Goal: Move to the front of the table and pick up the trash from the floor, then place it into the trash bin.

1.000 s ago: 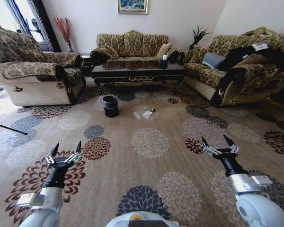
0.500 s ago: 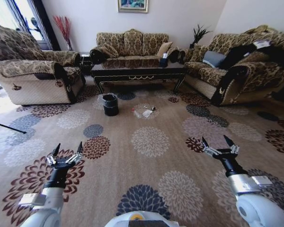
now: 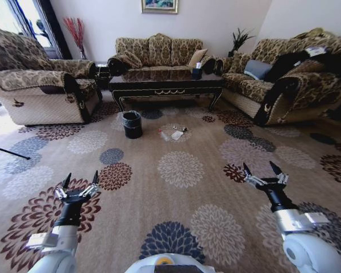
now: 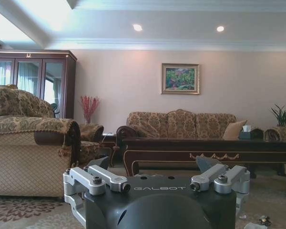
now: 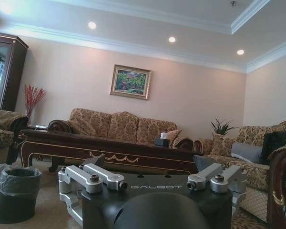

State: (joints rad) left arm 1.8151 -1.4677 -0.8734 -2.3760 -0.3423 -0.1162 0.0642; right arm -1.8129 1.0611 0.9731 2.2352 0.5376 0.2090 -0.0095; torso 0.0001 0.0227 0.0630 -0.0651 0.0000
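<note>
While the robot stands well back on the carpet, the trash lies far ahead of both hands on the floor, just before the worktop and close beside the trash bin, which stands on the left-hand side of it. Left hand and right hand hover low, fingers spread wide, holding nothing. Neither hand appears clearly nearer; the scattered litter shows no readable long axis.
</note>
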